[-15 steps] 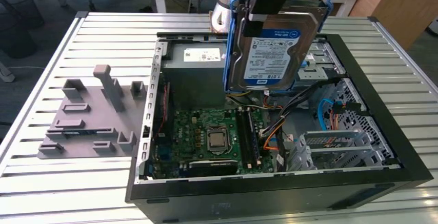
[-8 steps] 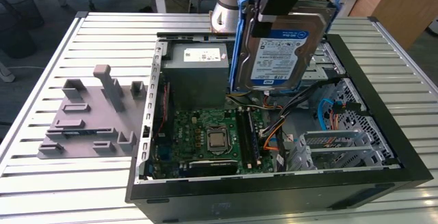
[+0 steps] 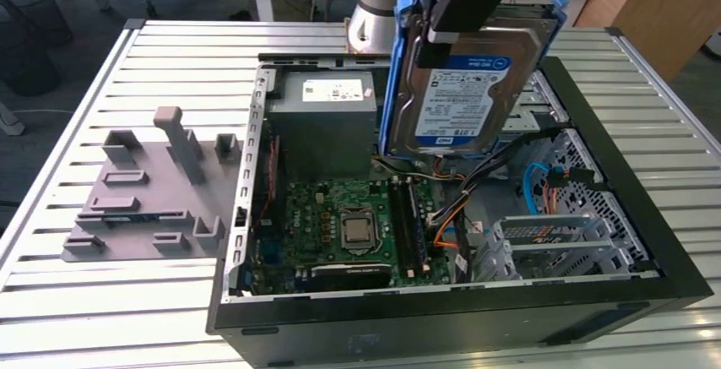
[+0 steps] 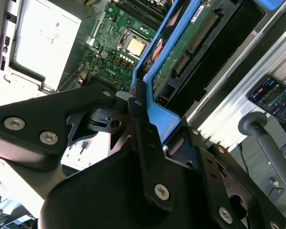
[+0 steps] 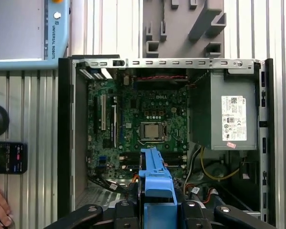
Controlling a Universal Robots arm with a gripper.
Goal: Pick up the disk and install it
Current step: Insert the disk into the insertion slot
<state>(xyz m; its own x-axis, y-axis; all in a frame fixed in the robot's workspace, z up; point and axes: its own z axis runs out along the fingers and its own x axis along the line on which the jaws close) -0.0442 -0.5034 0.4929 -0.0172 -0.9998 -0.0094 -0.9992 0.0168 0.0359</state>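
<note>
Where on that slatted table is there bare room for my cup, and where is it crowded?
Bare slats of the table surround the grey fixture plate on three sides, and more lie at the exterior view's right of the computer case. Inside the case it is crowded: motherboard, cables, the disk held above.

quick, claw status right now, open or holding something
Claw: closed on the disk, holding it up over the open computer case.
</note>
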